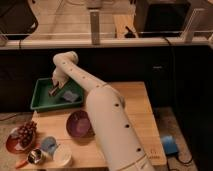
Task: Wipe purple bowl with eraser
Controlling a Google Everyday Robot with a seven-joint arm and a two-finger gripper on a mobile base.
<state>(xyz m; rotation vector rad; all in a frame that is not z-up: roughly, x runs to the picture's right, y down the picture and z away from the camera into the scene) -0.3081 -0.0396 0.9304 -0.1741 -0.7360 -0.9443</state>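
The purple bowl (76, 123) sits on the wooden table (137, 107), left of my white arm, which partly covers its right rim. My arm reaches up and left, bends, and comes down over the green tray (37, 100). The gripper (54, 89) is over the tray. A small dark oblong block, the eraser (52, 92), lies right at the gripper's tip. I cannot tell whether it is held. The gripper is well behind and left of the bowl.
A flat grey-blue pad (72, 96) lies in the tray right of the gripper. A reddish plate with grapes (22, 135), a small metal cup (35, 156), a bluish thing (48, 145) and a white dish (62, 155) crowd the table's front left. A blue object (169, 145) lies on the floor at the right.
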